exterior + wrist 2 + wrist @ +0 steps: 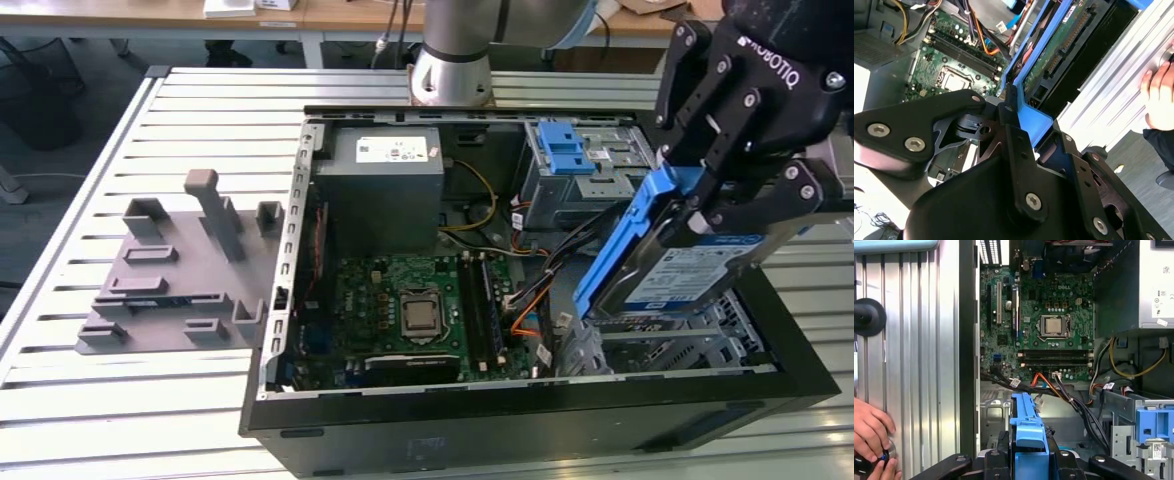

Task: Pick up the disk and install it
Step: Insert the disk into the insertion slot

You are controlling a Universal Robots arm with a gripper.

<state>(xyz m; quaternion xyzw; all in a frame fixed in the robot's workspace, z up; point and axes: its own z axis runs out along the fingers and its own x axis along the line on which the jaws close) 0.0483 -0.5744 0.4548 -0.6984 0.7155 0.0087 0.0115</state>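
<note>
My gripper (731, 210) is clamped around the disk (683, 268), its black fingers pressing on the blue carrier bracket (1026, 432) that frames the drive. I hold the disk tilted, label side facing the exterior camera, over the near right corner of the open computer case (534, 420). Its lower end hangs just above the silver drive bay (674, 340); I cannot tell whether they touch. In the second wrist view the drive's green circuit board faces the motherboard (400, 300). The blue-latched drive cage (587, 160) and the grey power supply (380, 190) sit further back in the case. A person's hand (869, 432) rests on the slatted table (134, 400) beside the case.
</note>
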